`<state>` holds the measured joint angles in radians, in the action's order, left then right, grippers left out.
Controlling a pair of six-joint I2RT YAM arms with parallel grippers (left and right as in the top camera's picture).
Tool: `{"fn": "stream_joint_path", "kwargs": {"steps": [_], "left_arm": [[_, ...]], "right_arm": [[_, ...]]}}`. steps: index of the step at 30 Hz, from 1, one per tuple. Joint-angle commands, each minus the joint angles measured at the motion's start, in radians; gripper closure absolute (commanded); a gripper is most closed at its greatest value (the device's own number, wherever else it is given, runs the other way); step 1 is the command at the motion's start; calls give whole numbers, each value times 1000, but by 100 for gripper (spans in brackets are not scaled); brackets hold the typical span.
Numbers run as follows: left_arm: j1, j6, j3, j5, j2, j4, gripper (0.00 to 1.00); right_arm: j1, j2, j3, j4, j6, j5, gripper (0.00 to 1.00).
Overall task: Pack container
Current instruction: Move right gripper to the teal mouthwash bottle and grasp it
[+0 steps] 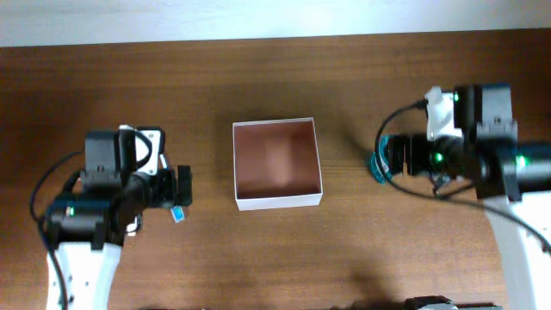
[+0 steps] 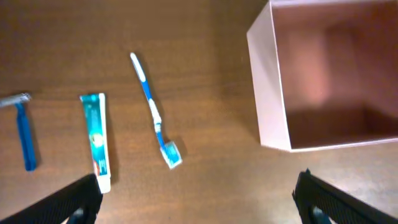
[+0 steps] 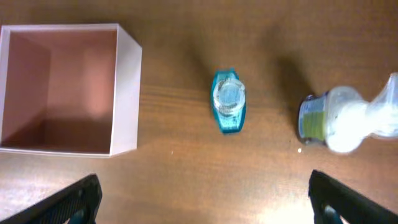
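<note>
Status: the box sits mid-table between the two arms, open side up and empty; nothing is packed yet.

Left gripper: fingers spread wide, holding nothing. Below it lie a razor, a toothpaste tube and a toothbrush, all flat on the wood, side by side and apart from each other, to one side of the box wall.

Right gripper: likewise spread wide and empty. A small blue bottle is seen cap-on, and beside it is a pale bottle with a green label (its far end is blurred).

Likely hazards:
- The flat, slim items offer little height to pinch, so the fingers could scrape the table or skid the toothbrush away.
- The blue bottle, if upright, may topple from an off-centre close.
- The thin-walled box looks light, so a clipped rim during a drop could shove it.
- A long item released crooked may straddle the rim.
</note>
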<state>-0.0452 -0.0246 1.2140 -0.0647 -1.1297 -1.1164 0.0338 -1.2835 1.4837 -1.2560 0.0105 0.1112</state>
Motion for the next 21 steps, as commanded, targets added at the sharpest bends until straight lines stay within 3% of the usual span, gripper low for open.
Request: {"fn": "stream_joint_path", "kwargs": {"steps": [1, 11, 21], "left_arm": [[4, -9, 36, -34, -58, -26, 0], [4, -9, 36, -33, -90, -37, 0], [4, -9, 36, -33, -90, -37, 0]], "right_arm": [[4, -74, 67, 4, -14, -23, 1], [4, -324, 67, 8, -14, -63, 0], [-45, -432, 67, 32, -33, -53, 14]]}}
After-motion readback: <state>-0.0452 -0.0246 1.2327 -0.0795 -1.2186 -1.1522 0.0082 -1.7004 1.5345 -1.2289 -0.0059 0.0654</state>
